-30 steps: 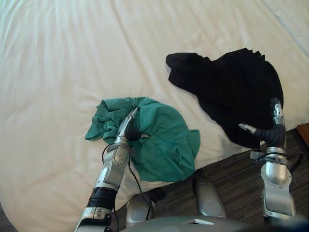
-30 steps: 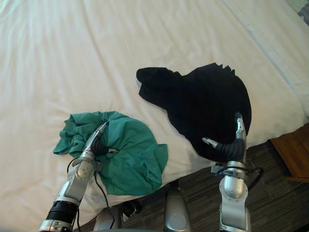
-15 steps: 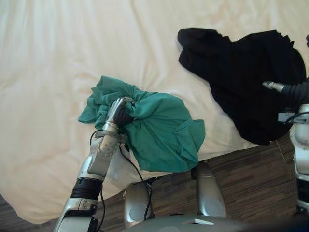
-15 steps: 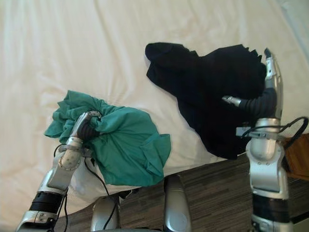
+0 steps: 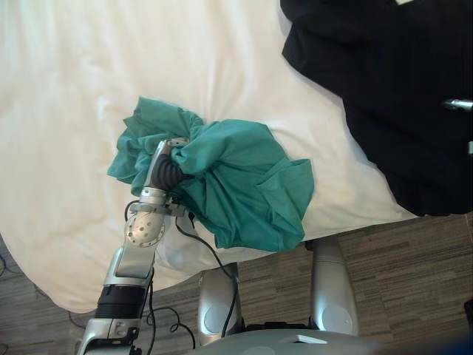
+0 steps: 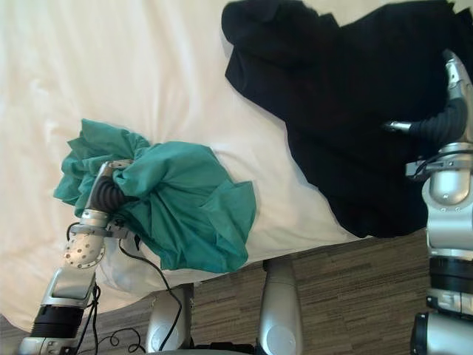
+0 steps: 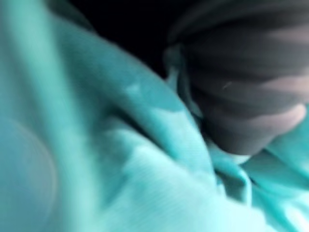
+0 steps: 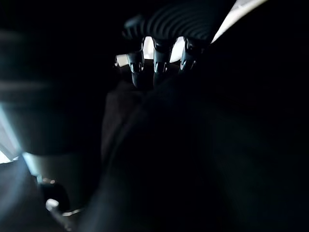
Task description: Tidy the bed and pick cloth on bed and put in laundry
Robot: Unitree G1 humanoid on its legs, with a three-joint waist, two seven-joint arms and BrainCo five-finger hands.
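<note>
- The left hand [image 5: 166, 168] has its fingers curled into the green cloth [image 5: 236, 192] and holds it in a bunch.
- The green cloth lies on the white bed [image 5: 81, 89], at the near edge, and its low end hangs past the edge.
- The black cloth [image 6: 332, 96] lies spread on the bed, apart from the green one.
- The right hand [image 6: 446, 118] is over the black cloth, fingers straight, thumb out to the side.

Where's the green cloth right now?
In the left eye view, the green cloth lies bunched at the bed edge on the robot's left, gripped by the left hand, apart from the black garment.
</note>
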